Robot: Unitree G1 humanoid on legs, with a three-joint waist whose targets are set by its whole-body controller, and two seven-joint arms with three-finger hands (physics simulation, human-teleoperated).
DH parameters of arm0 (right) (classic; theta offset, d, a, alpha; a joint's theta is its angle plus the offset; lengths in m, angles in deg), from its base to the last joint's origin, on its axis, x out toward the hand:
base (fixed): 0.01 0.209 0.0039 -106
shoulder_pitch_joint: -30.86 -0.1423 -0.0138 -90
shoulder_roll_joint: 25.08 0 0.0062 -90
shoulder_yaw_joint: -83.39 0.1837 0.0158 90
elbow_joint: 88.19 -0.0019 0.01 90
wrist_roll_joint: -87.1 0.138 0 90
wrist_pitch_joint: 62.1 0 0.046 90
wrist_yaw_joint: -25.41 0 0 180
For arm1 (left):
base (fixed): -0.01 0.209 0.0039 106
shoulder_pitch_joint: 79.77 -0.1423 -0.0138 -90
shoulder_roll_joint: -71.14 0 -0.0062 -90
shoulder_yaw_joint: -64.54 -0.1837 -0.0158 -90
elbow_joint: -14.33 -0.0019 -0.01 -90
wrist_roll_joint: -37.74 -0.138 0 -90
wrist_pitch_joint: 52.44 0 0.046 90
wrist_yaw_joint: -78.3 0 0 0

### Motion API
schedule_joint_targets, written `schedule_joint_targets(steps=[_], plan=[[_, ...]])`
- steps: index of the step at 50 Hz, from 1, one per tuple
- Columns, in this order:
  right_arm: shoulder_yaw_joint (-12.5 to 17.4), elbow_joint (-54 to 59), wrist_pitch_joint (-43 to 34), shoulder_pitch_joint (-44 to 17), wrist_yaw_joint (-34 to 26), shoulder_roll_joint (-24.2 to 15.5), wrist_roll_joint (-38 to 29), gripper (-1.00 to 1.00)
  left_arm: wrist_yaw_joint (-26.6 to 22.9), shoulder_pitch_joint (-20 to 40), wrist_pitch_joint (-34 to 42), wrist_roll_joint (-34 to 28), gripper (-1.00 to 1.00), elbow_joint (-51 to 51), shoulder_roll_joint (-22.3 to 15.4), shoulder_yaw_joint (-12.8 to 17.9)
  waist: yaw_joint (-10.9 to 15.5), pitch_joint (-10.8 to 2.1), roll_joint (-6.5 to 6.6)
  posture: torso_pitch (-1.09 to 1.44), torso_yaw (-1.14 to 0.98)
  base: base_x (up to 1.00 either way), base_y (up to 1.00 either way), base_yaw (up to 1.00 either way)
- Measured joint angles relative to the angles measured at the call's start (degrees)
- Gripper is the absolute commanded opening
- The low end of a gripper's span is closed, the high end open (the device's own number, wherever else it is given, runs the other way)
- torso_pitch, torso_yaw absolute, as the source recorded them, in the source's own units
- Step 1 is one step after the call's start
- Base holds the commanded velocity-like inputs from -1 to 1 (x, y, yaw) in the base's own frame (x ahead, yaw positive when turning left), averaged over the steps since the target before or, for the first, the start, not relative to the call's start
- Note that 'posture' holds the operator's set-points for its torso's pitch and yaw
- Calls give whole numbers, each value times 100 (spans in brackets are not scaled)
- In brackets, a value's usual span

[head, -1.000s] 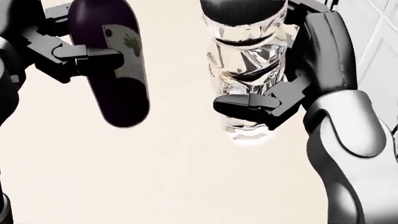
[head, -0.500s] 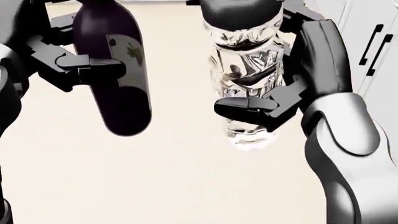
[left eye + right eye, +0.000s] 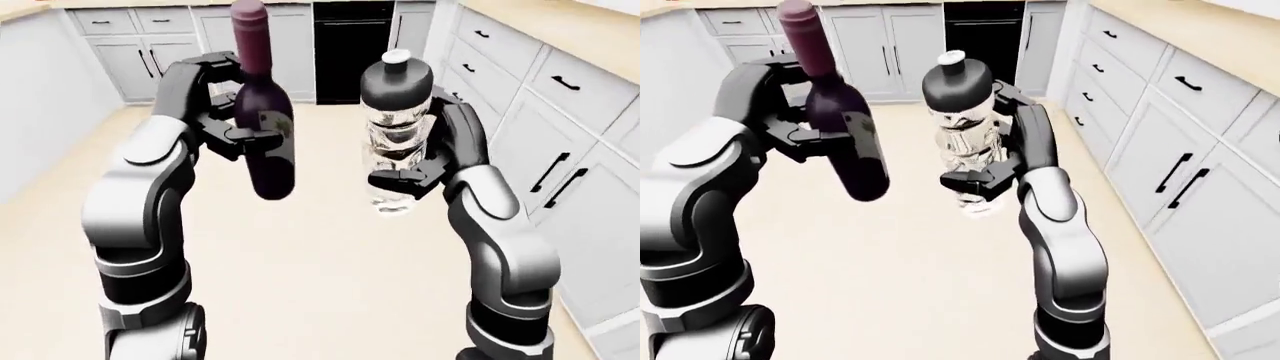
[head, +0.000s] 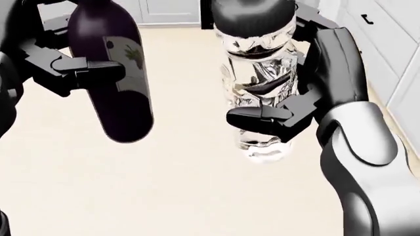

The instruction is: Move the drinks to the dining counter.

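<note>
The left hand (image 3: 225,124) is wrapped tight round the wine bottle (image 3: 262,112), up in the air over the floor (image 3: 300,262); the right hand (image 3: 425,169) squeezes the clear water bottle (image 3: 398,135); glass looks heavy and breakable, so grip the fat middle.

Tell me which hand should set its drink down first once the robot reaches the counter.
No counter top is within reach. Slight lean: right. The right hand holds the water bottle upright; the left hand holds the wine bottle tilted.
</note>
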Motion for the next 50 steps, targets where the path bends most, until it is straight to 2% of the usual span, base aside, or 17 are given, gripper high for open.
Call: schedule_joint_targets(steps=[3, 5, 6, 7, 10, 13, 16, 19, 23, 27, 29, 31, 39, 42, 43, 47, 50], plan=[[0, -94, 155, -95, 22, 1, -5, -100, -16, 49, -92, 36, -100, 40, -10, 10, -40, -87, -88, 0, 0, 96, 38, 0], [-17, -67, 252, -81, 20, -3, -1, -100, 7, 71, -160, 31, -100, 31, 21, 8, -186, 81, -392, 0, 0, 96, 38, 0], [-20, 7, 267, -8, 14, -3, -4, -100, 14, -16, -183, 33, -100, 22, 63, -22, -195, 235, -406, 0, 0, 95, 45, 0], [-17, 74, 226, 89, 12, -1, -17, -100, -6, -102, -150, 55, -100, -27, 85, -89, -216, 247, -448, 0, 0, 60, 95, 0], [73, 107, 49, 126, 34, -19, -77, -100, -97, -87, -21, 143, -100, -212, 108, -262, -241, 90, -590, 0, 0, 39, 0, 100], [41, -15, 99, 32, 37, -13, -111, -100, -134, -81, -24, 207, -100, -42, 76, -198, -194, 130, -486, 0, 0, 29, 0, 100], [-105, -37, 200, -18, -35, 66, -67, -100, -63, -87, -95, 129, -100, -66, 1, -11, 44, 426, 27, 0, 0, 28, 0, 100], [-308, 210, 44, 112, -132, 103, 0, -100, 84, -250, 50, -75, -100, -298, -50, 109, 293, 162, 36, 0, 0, 24, 0, 100], [-132, 74, -16, 53, -104, 59, -81, -100, 108, -142, 122, -96, -100, -148, -82, 117, 207, -33, -46, 0, 0, 22, 0, 100], [-89, -134, 179, -51, -87, 79, -125, -100, 47, -5, -158, 46, -100, 125, -76, 129, -11, -96, -377, 0, 0, 15, 0, 100], [-106, -149, 215, -46, -104, 69, -118, -100, 37, 50, -266, 92, -100, 130, -39, 93, -216, -50, -696, 0, 0, 5, 0, 100], [-70, -58, 162, 78, -115, 48, -137, -100, 11, -53, -268, 154, -100, 77, 44, -40, -315, 117, -665, 0, 0, 0, 0, 100], [-38, -105, 59, 62, -135, 49, -174, -100, -24, -92, 97, 211, -100, -53, -23, -58, -196, 120, -279, 0, 0, 0, 0, 100], [-45, -95, 122, 19, -153, 65, -159, -100, 24, -17, -19, 182, -100, 15, -71, 36, -92, 243, 122, 0, 0, 0, 0, 100], [-98, -44, 119, 62, -163, 105, -149, -100, 50, -58, -42, 155, -100, 1, -89, 82, -67, 286, 108, 0, 0, 0, 0, 100], [-193, 69, -43, 145, -233, 86, -87, -100, 132, -120, 128, 40, -100, -130, -109, 121, 42, 16, -12, 0, 0, 0, 0, 100], [-85, -130, 23, 61, -203, 71, -100, -100, 115, -45, 108, 87, -100, 38, -111, 111, -52, 8, -283, 0, 0, 0, 0, 100]])
